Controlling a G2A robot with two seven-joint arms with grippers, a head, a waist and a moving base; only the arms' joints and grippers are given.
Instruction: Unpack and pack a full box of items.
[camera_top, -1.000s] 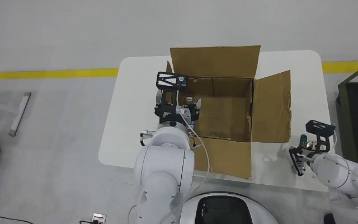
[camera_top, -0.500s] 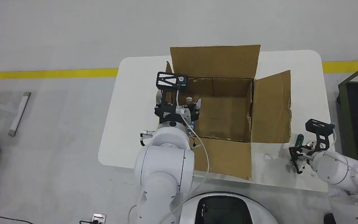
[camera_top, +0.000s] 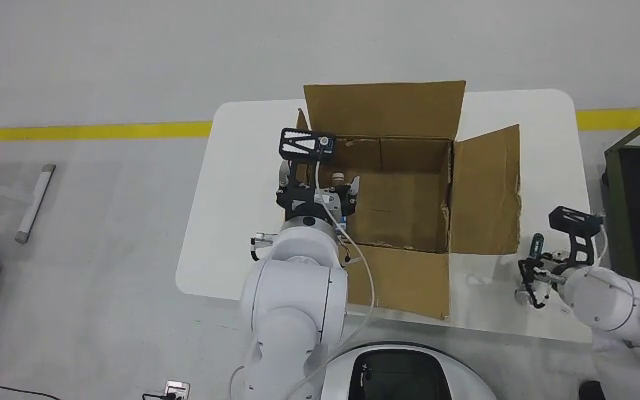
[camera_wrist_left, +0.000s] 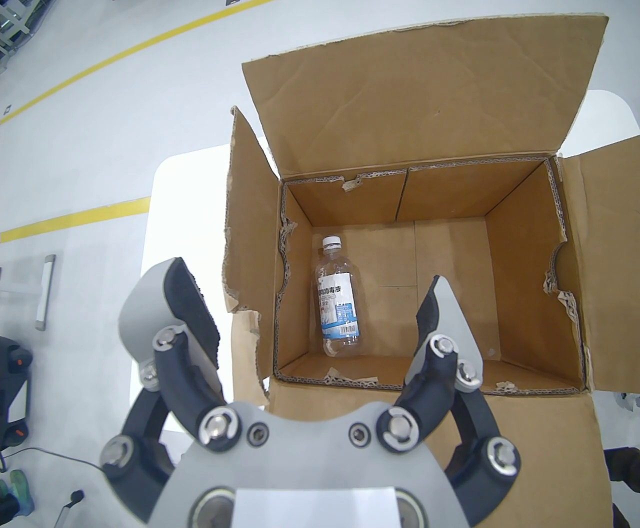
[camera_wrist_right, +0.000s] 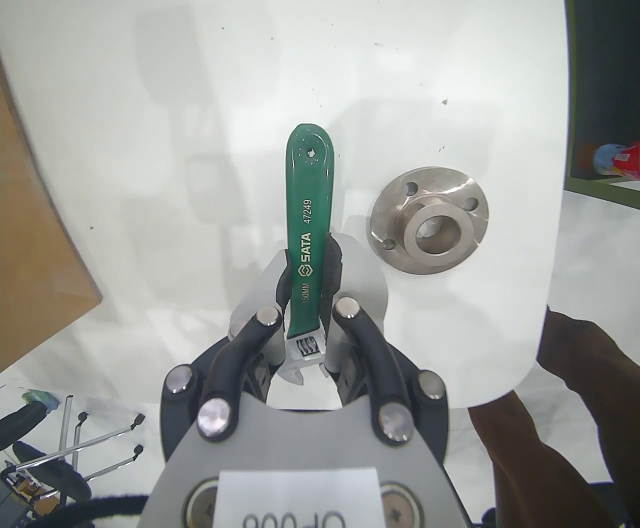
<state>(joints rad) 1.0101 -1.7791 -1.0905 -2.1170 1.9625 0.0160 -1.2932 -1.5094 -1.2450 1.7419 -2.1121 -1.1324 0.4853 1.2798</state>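
Two arms at one counter (camera_wrist_right: 200, 100). Right end effector (camera_wrist_right: 309, 260) clamped on a green wrench (camera_wrist_right: 308, 180) above the white surface, a steel flange (camera_wrist_right: 429, 220) lying just beside it. Left end effector (camera_wrist_left: 307, 277), jaws spread wide, poised above the open cardboard box (camera_wrist_left: 425, 100); a clear bottle (camera_wrist_left: 337, 305) lies flat inside, along one side wall.

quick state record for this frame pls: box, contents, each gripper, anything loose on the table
box: open cardboard box on the table, flaps open
contents: one clear bottle lying on the box floor
left gripper: open, above the box, holding nothing
right gripper: shut on a green-handled wrench, off to the side of the box
loose on table: metal flange, beside the wrench, not touching
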